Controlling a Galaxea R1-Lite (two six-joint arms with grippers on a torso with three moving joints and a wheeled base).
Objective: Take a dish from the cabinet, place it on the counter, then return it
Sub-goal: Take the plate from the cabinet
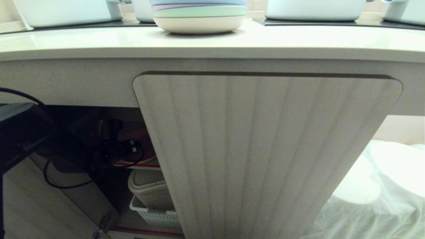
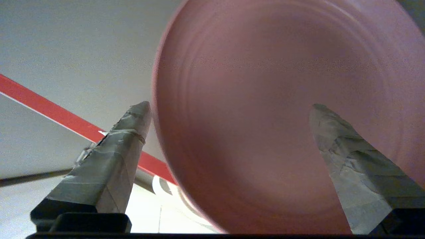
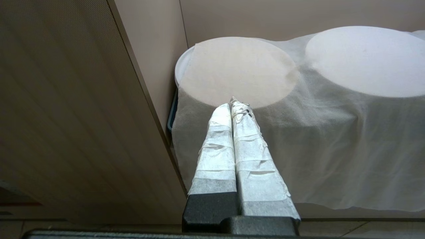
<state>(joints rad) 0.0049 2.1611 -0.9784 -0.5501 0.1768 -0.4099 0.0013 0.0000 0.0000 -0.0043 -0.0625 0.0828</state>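
Left gripper (image 2: 229, 109): we see its two tape-wrapped fingers (image 2: 109, 156) spread wide, reaching into the dark left bay of the cabinet; one finger sits just outside the dish's rim, the other over its face, with no clamp on it that we can make out
Dish: the round, shallow, matte pink plastic plate (image 2: 265, 99) lies on the red-edged shelf (image 2: 49, 109) inside the low beige cabinet with fluted, round-cornered doors (image 1: 265, 149), on the left
Right gripper (image 3: 236, 104): parked low on the right, fingers pressed together, holding nothing, beside the cabinet door and over white cloth-draped round shapes (image 3: 332, 99)
Counter: the long, smooth cream-beige countertop (image 1: 99, 39) carries a stack of pastel plates (image 1: 199, 13) at its far middle
Lower cabinet: a white slotted basket (image 1: 156, 215) sits below the shelf
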